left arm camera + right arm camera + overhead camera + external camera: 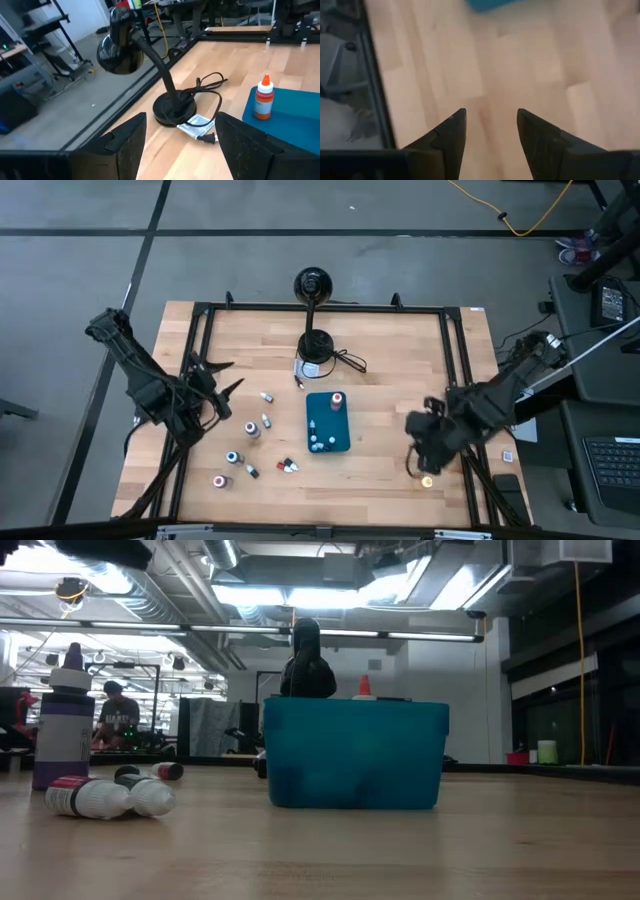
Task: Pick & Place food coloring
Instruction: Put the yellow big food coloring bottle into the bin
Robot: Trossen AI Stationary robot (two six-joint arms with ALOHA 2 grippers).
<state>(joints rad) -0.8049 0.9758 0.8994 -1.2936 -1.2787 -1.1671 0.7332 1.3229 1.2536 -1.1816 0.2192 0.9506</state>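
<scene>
Wooden table [390, 380] inside a black frame, concrete floor around it, open workshop behind in the low view. Teal tray [328, 423] sits mid-table, desk lamp [314, 345] behind it with its cord trailing.

Food coloring is split: one orange-capped bottle [264, 97] stands upright in the tray's far end, a few more lie at its near end [319, 444], caps hard to tell from above. Most of the rest are scattered on the wood left of the tray [250, 452], some upright, some lying on their sides; the low view shows two lying close together [108, 797]. So my read is the tray is the drop point and sorting is partway.

Left gripper [180, 137] hovers at the left edge near the scatter, fingers apart, holding nothing; its camera looks over the lamp base toward the tray. Likely positioned for the loose bottles.

Right gripper [490, 130] hangs over bare wood right of the tray, fingers spread, empty. One bottle with a yellow cap stands on that side, close to it.
</scene>
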